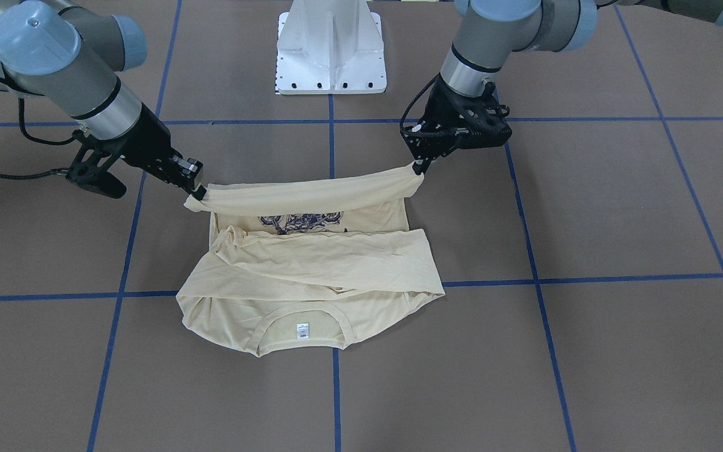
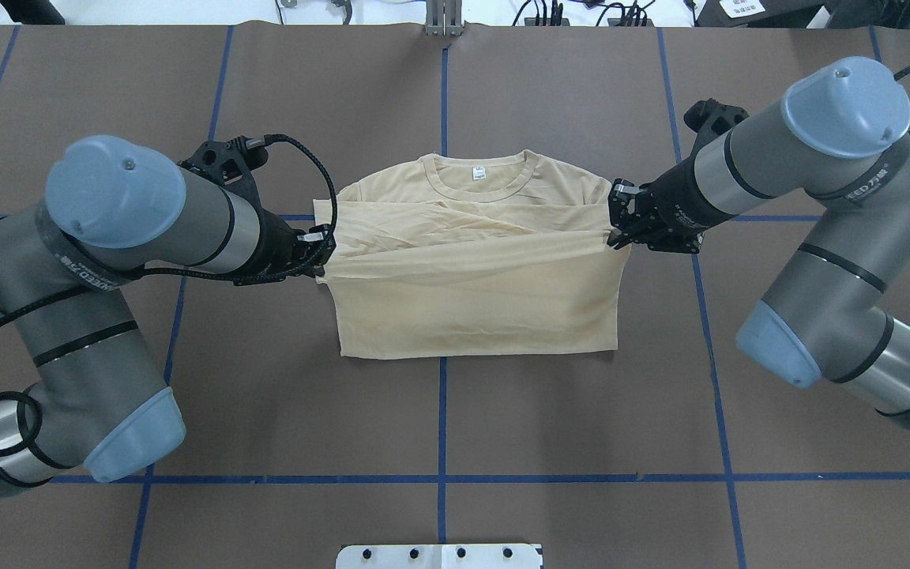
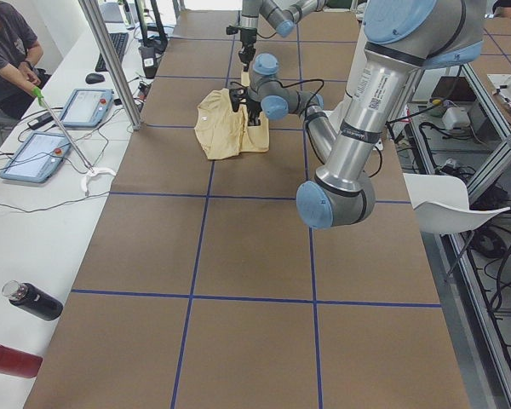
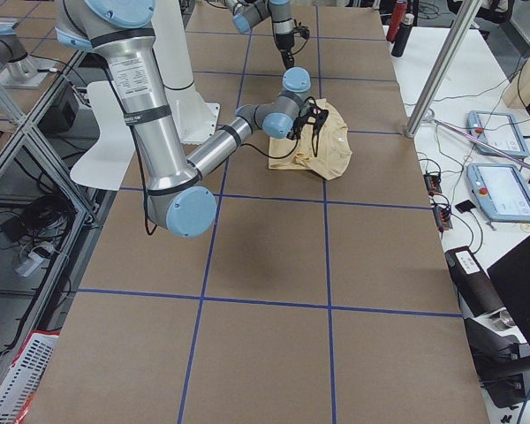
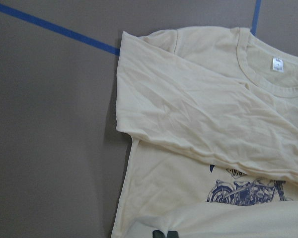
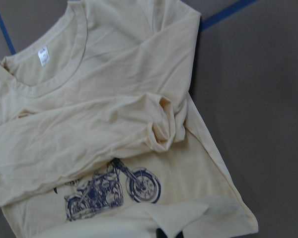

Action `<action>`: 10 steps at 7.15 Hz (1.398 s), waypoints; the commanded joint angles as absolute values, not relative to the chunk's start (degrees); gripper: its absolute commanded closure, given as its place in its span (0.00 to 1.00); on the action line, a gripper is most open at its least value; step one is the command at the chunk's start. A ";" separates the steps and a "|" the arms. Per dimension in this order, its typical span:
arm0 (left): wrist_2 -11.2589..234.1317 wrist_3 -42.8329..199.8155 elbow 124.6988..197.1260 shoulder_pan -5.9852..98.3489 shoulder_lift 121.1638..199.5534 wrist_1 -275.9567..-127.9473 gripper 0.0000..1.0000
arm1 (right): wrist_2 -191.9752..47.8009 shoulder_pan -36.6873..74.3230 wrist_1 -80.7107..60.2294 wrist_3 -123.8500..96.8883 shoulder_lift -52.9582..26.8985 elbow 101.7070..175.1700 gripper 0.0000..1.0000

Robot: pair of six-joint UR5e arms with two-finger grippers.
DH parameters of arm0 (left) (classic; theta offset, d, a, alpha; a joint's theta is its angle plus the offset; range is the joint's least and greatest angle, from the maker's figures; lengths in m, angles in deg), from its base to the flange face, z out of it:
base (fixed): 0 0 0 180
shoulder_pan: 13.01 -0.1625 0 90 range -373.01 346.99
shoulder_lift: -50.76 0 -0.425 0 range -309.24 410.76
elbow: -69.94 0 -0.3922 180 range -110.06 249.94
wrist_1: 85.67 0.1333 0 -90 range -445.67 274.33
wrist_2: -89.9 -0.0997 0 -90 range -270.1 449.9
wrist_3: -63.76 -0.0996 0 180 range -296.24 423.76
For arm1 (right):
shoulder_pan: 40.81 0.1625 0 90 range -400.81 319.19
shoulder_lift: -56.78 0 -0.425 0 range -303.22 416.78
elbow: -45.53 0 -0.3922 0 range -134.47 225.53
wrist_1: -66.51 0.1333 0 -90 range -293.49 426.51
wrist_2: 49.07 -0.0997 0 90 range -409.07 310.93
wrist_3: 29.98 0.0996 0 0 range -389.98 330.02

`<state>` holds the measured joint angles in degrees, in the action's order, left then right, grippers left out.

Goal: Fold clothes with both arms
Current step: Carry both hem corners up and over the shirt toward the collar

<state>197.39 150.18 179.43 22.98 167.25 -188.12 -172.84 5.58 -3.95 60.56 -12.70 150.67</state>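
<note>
The left gripper [image 2: 321,261] is pinched closed on one bottom corner of the shirt [image 2: 475,312], and the right gripper [image 2: 615,237] is pinched closed on the other corner. Between them the hem edge is stretched taut and raised off the table [image 2: 581,411], probably so the lower half can travel over the upper half as one flat panel without sagging. In the overhead view the shirt lies at the table's centre. The left gripper is at its 9 o'clock and the right gripper at its 3 o'clock. The collar and white neck tag [image 2: 478,172] are at 12 o'clock, and a fold line is at 6 o'clock. The sleeves [image 2: 455,217] lie crossed over the chest, and the motorcycle print [image 6: 111,191] shows beneath the lifted edge. The left arm [image 2: 107,237] and right arm [image 2: 818,158] both reach inward, elbows bent outward, wrists low and nearly level.
</note>
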 commanded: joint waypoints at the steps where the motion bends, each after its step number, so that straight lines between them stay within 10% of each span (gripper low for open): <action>1: 197.48 148.22 177.43 25.56 167.92 -189.56 1.00 | -172.46 6.65 -3.89 59.32 -10.38 147.05 1.00; 4: 200.73 148.22 177.79 29.25 169.24 -189.21 1.00 | -172.46 9.46 -3.89 58.36 -9.14 146.78 1.00; 10: 197.59 148.21 150.59 30.32 177.67 -205.95 1.00 | -170.09 9.29 7.49 55.71 -0.45 124.86 1.00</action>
<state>199.49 147.34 157.13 30.44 176.35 -200.17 -170.34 9.52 2.57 55.68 -2.00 130.99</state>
